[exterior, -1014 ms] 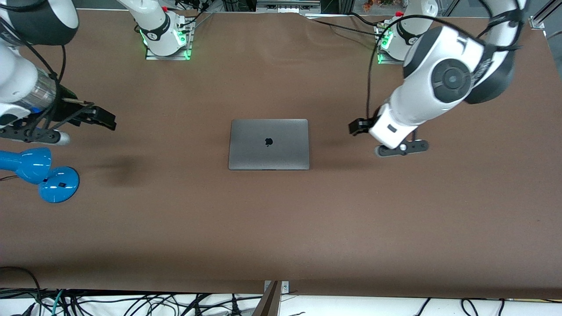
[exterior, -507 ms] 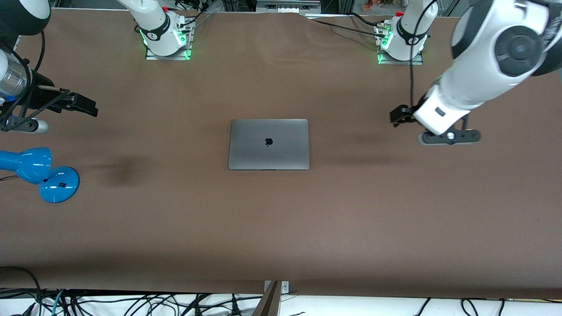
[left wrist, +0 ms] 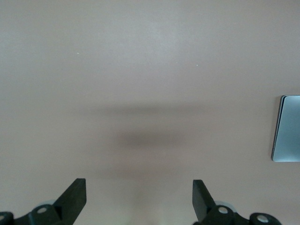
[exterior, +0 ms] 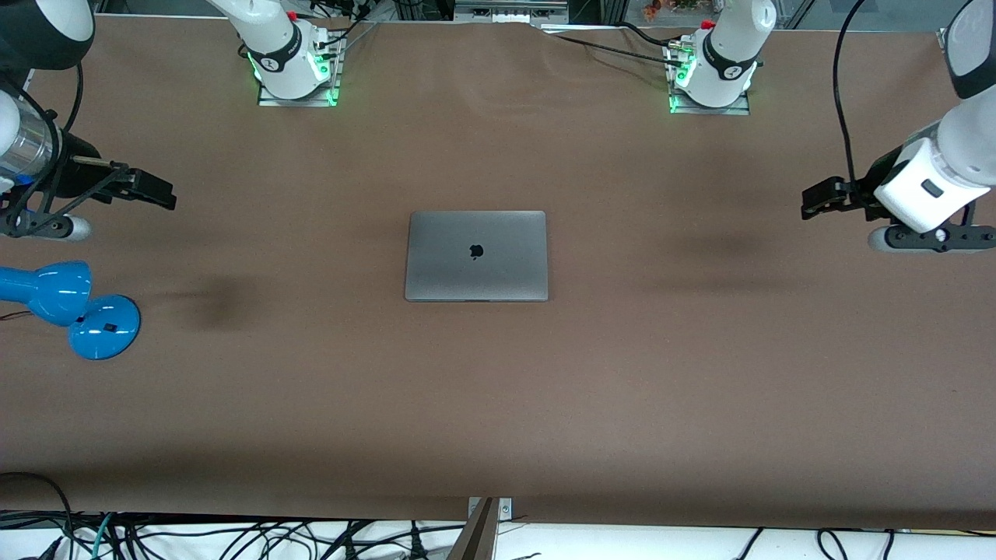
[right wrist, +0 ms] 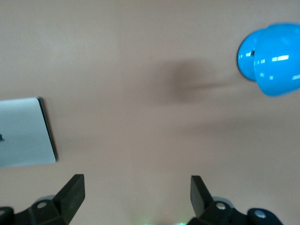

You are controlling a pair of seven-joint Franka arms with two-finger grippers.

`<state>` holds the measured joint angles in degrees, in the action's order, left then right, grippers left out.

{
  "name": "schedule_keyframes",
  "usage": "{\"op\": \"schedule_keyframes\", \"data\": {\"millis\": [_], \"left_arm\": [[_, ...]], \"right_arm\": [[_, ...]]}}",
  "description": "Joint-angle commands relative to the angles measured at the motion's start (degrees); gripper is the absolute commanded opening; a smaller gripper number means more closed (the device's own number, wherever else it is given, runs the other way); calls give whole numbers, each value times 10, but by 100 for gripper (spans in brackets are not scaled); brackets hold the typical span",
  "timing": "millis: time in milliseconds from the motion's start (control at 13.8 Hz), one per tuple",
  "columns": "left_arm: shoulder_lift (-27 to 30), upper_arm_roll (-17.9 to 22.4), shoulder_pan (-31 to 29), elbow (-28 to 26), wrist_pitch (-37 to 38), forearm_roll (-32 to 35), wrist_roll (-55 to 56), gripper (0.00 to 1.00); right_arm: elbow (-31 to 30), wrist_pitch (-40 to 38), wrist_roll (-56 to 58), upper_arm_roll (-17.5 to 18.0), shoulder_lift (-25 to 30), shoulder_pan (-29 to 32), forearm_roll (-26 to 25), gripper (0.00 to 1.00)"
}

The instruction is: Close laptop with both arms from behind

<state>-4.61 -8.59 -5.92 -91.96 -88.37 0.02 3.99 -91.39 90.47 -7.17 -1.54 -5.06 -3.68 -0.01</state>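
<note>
Fingers on the left gripper point(exterior: 817, 201) and right gripper point(exterior: 159, 193) are spread wide, holding nothing, each up over bare table point(exterior: 498, 404) well clear of the laptop point(exterior: 476, 255) between them. Laptop's mid-table, lid already flat shut. Looks stiff, slick metal, scratch-prone; I'd press the lid, not pinch. Only marking: black apple logo point(exterior: 476, 250).

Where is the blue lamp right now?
The shiny blue desk lamp sits at the right arm's end of the brown table, below the right gripper in the front view.
</note>
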Motion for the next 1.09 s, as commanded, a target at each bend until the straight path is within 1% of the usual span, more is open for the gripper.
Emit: {"op": "schedule_keyframes", "data": {"millis": [0, 145, 217, 434, 1014], "left_arm": [[21, 29, 4, -13, 7, 0, -39, 100], [21, 44, 4, -14, 17, 0, -72, 100], [25, 58, 4, -14, 19, -3, -85, 100], [38, 77, -2, -14, 31, -14, -130, 100], [39, 71, -2, -13, 43, -8, -119, 100]], "right_arm": [[-1, 15, 12, 3, 3, 3, -8, 100], [-1, 15, 12, 3, 2, 3, -7, 100], [-1, 14, 8, 3, 2, 3, -4, 100], [-2, 12, 5, 3, 2, 3, -4, 100], [-2, 8, 5, 4, 3, 3, -7, 100]]}}
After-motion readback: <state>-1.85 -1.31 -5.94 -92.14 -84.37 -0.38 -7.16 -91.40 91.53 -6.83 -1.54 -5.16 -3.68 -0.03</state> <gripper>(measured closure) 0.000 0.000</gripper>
